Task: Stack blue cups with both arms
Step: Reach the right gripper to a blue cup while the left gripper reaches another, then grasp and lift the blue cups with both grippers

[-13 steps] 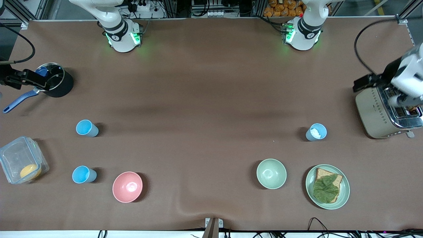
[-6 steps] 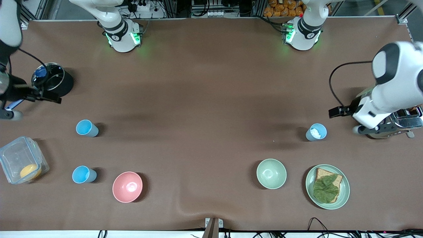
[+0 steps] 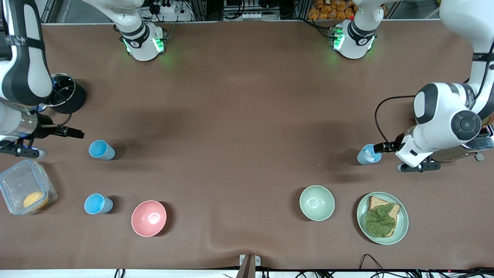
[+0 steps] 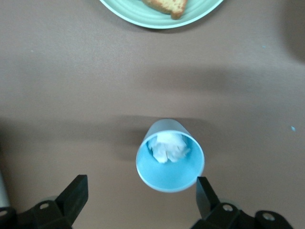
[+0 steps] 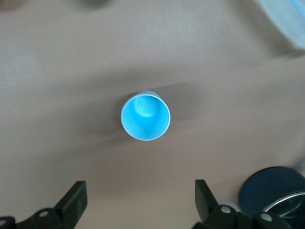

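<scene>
Pink bowl (image 3: 149,218) lower left; green bowl (image 3: 317,202) and plate (image 3: 401,227) with toast lower right; black pot (image 3: 71,101) upper left; clear container (image 3: 24,187) left edge.

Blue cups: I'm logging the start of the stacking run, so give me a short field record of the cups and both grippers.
cups on table: three, all upright, none stacked
sky-blue cup: empty, toward the right arm's end
second sky-blue cup: nearer the front camera, beside the pink bowl
paler cup: toward the left arm's end, something white and crumpled inside
left gripper: open, by the paler cup
right gripper: open, near the sky-blue cup
held: nothing
</scene>
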